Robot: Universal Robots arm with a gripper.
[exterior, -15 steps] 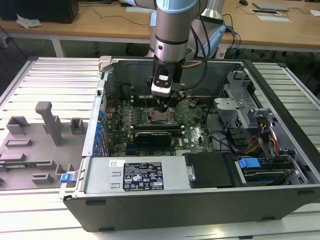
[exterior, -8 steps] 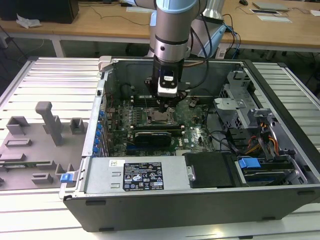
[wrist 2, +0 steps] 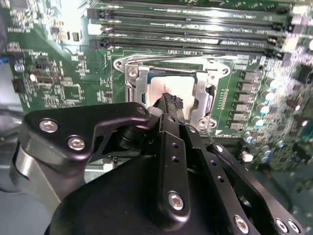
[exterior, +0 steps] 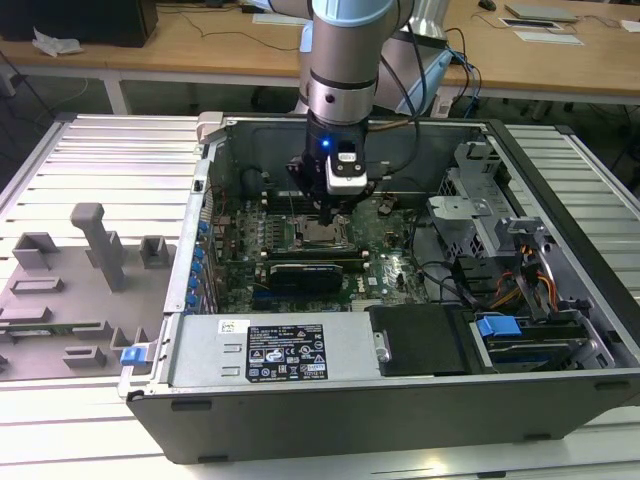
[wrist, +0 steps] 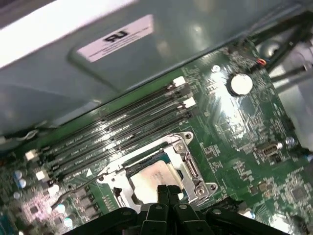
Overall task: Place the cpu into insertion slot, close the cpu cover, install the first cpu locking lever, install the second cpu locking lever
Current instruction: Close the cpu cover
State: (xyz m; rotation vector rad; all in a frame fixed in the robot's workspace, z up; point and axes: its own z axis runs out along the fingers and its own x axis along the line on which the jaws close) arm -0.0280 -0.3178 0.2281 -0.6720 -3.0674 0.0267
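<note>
The pincer (wrist 2: 169, 101) hangs right over the insertion slot (exterior: 322, 236) inside the open PC case (exterior: 400, 400). Its fingertips are pinched together with no gap and nothing between them. The cpu (wrist 2: 183, 88) sits flat in the slot, just under those tips. The cpu cover (wrist 2: 133, 85) looks folded down around it.

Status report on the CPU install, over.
Hand shut, tips over the cpu. Cpu lies flat inside the cpu cover window, cover down. Memory slots alongside, apart from hand.
</note>
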